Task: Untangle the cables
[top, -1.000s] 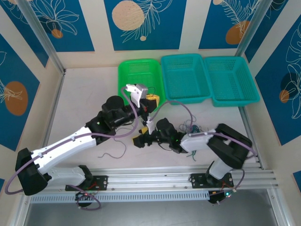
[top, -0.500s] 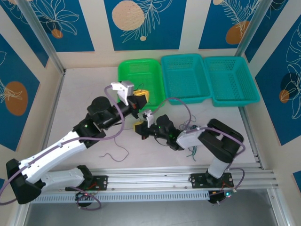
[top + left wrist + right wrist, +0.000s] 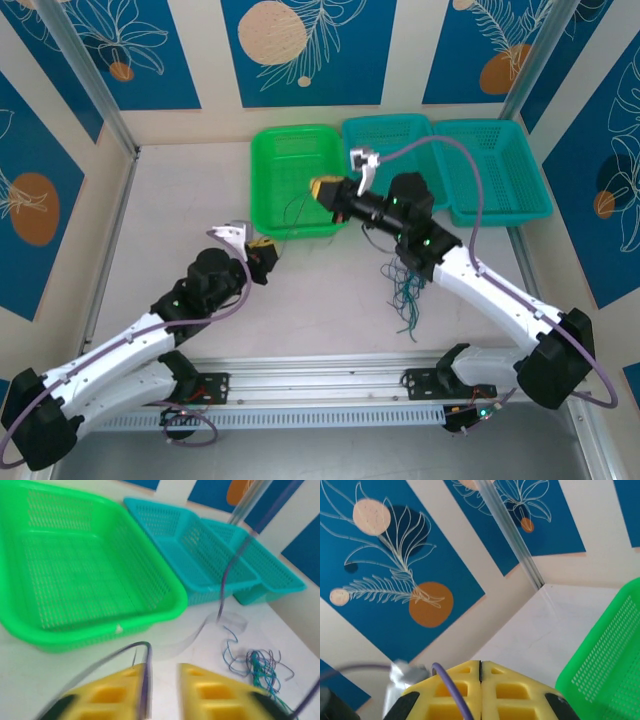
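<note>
Over the right rim of the green basket [image 3: 300, 131], the right gripper [image 3: 322, 188] had its yellow fingers pressed flat together; its wrist camera showed no gap at the seam [image 3: 480, 667]. A purple strand [image 3: 451, 690] ran across the face of one finger. From above, a thin dark line [image 3: 293, 213] hung from the fingertips down into the basket. I judged this to be one cable, pinched and pulled free of the rest.

Lower on the table [image 3: 180, 200], near the basket's front left corner, the left gripper [image 3: 262, 250] pointed toward the baskets. Its fingers were partly spread, with bare table showing in the gap between them [image 3: 164, 672]. A thin curved line ran along the inner edge of one finger, too blurred to tell what it was.

The other cables [image 3: 405, 295] lay in a loose tangle of teal, green and dark strands on the table, under the right forearm and well apart from both grippers. The left wrist view showed them to the right of its fingers [image 3: 257, 662], in front of the two teal baskets [image 3: 200, 555]. From above, those baskets [image 3: 390, 120] looked empty.

The step in hand seemed to be delivery: one separated strand being carried to a basket. The next move would call for lowering the right fingertips inside the green rim and parting them so the light, curly wire drops clear and does not cling to a pad. After that, one arm would need to return to the tangle and take a single strand.
</note>
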Action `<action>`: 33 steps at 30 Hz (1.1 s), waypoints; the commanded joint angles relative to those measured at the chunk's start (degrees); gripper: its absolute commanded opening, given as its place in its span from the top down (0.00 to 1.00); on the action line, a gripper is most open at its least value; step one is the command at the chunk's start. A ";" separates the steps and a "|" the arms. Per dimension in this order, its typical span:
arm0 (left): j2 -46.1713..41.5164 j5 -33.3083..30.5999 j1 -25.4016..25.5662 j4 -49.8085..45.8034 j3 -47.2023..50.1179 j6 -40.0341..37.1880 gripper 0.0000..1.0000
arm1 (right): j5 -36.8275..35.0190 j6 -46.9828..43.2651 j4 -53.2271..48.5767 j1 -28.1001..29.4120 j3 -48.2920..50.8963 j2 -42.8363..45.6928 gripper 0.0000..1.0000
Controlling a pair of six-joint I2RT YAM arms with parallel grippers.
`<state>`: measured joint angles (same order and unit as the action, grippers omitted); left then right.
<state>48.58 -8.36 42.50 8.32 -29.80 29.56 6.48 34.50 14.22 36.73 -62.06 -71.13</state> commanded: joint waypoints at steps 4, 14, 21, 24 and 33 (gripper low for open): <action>-0.93 4.11 -0.40 3.31 -2.43 0.02 0.44 | 4.19 6.74 -10.14 -2.59 -14.53 -4.63 1.00; -13.75 6.59 -0.49 4.95 2.62 -6.30 0.23 | 1.16 11.67 -11.63 -8.94 -34.43 -13.49 1.00; -21.86 7.12 -0.50 2.52 5.13 -8.41 0.19 | 0.02 8.55 -17.99 -9.66 -51.31 -28.90 1.00; -22.81 7.06 -0.50 -0.16 4.16 -9.10 0.19 | -1.34 5.66 -20.29 -9.74 -54.33 -34.79 1.00; -21.91 4.89 -0.55 -5.81 2.51 -9.01 0.18 | -3.50 -1.69 -28.37 -9.22 -50.02 -47.70 0.90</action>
<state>26.24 -2.66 42.37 4.34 -25.23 21.41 4.47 36.40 -9.85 27.20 -113.62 -117.60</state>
